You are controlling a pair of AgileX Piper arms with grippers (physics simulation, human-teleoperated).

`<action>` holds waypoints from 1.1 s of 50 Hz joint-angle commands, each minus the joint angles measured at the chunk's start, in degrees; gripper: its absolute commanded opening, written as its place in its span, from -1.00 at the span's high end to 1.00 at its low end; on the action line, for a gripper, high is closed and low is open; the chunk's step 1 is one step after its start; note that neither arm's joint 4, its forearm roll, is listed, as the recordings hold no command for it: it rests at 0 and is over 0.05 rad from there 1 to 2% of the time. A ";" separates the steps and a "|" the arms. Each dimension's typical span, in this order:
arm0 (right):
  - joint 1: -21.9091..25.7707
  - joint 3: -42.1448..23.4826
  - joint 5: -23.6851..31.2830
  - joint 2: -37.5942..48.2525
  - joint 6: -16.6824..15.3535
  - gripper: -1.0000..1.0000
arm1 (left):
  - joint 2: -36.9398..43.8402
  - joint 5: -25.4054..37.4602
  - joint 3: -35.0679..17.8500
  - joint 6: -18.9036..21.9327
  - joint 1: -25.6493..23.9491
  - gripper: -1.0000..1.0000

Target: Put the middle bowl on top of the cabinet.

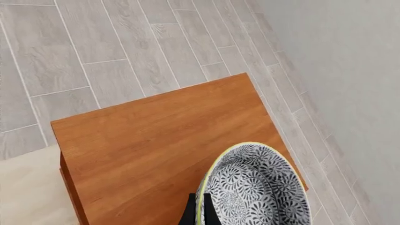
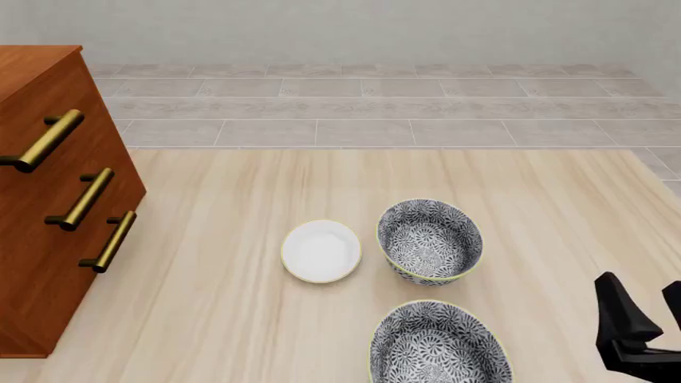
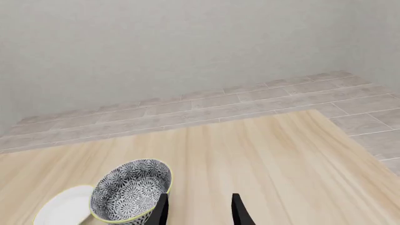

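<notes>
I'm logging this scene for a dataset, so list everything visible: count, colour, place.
Patterned bowls: three, grey-and-white floral with yellow rims. One is in the left tool above the cabinet top; one sits mid-table; one sits at the table's near edge.
White dish: one, plain white, on the table just left of the mid-table bowl.
Cabinet: one, reddish-brown wood with three brass handles, on the left.
Table: one, light wood.
Floor: grey tiles, beyond the table.
Wall: pale grey, at the back.
Left tool: black, clamped on its bowl's rim.
Right tool: black, open, hovering over the table's right side.
</notes>
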 commanded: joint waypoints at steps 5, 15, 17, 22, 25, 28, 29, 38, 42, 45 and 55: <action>-0.08 0.00 0.12 -0.16 0.18 -1.00 | 0.10 -0.37 0.51 0.72 0.06 1.00; -0.03 0.01 0.10 -0.14 0.21 -1.00 | -0.14 -0.86 0.49 0.66 0.71 1.00; -0.04 0.01 0.10 -0.15 0.19 -1.00 | -0.30 -1.06 0.60 0.43 0.77 1.00; -0.04 0.01 0.25 -0.32 0.19 -1.00 | -0.63 -0.91 0.33 0.46 0.64 1.00; -0.04 0.01 0.30 -0.38 0.24 -1.00 | -0.80 -0.94 0.25 0.42 0.55 1.00; -0.04 0.01 0.30 -0.39 0.31 -1.00 | -0.86 -0.93 0.14 0.57 0.68 1.00; -0.05 0.01 0.30 -0.39 0.36 -1.00 | -0.83 -0.88 0.07 0.71 0.89 1.00; -0.04 0.01 0.26 -0.38 0.59 -1.00 | -0.72 -1.03 -0.16 0.98 1.11 1.00; -0.10 0.01 0.25 -0.42 0.77 -1.00 | -0.81 -1.05 -0.37 1.10 1.15 1.00; -0.11 0.01 0.37 -0.56 0.86 -1.00 | -1.16 -1.07 -0.26 0.82 0.83 1.00; -0.14 0.01 0.22 -0.40 0.89 -1.00 | -1.48 -1.28 -0.15 0.66 0.48 -1.00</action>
